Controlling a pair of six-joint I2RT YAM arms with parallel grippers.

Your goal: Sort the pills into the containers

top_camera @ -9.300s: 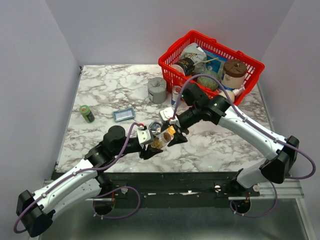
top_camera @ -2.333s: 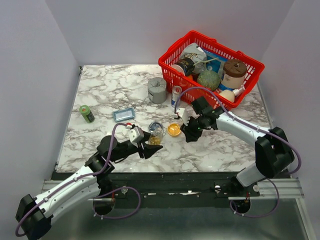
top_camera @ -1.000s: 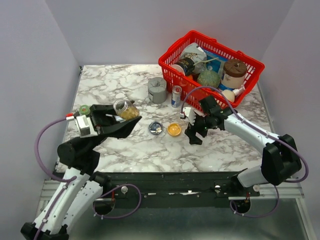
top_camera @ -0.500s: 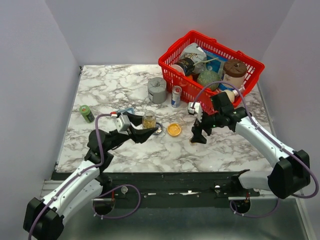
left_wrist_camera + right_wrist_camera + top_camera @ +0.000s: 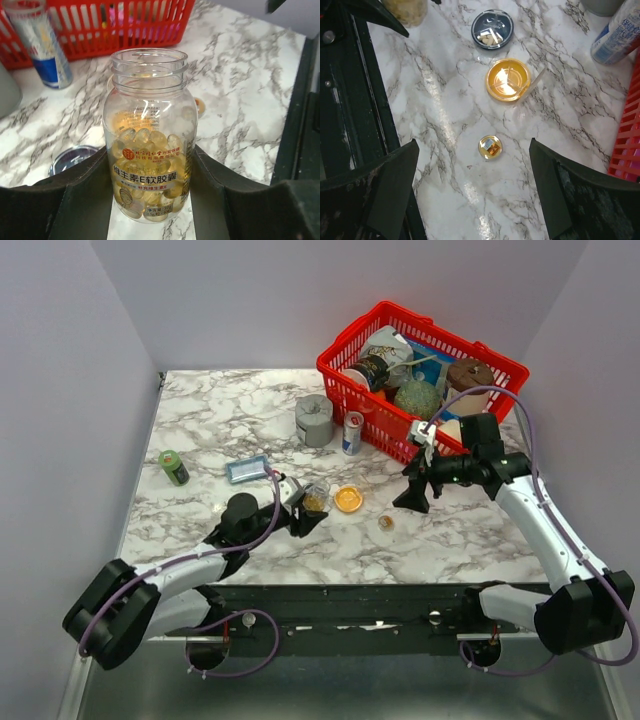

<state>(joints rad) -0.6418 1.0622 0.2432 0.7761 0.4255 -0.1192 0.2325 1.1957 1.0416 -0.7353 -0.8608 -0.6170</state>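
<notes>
Left gripper [image 5: 150, 172]: jaws part-closed around the clear pill bottle [image 5: 150, 100], which I hold upright and uncapped, in the air above the marble table [image 5: 200, 410].

Pills: amber softgels [image 5: 142, 140] fill the bottle's lower half. A few pale pills lie in the dark-blue dish [image 5: 492, 29].

Containers: the dark-blue dish is silvery-rimmed and sits just beside the bottle at 8 o'clock in the left wrist view. The orange dish [image 5: 508, 79] is translucent, divided into sections and apparently empty, at 3 o'clock from the bottle in the top view.

Step, as I judge it: the bottle is presented for pouring. Next I would tilt its mouth slowly over the orange dish, so the softgels do not rush out.

Small gold cap [image 5: 490, 147]: on the table at 5 o'clock from the orange dish.

Right gripper [image 5: 413, 500]: jaws spread wide and empty, at 3 o'clock from the orange dish.

Red basket [image 5: 420, 340]: at 1 o'clock, well apart.
</notes>
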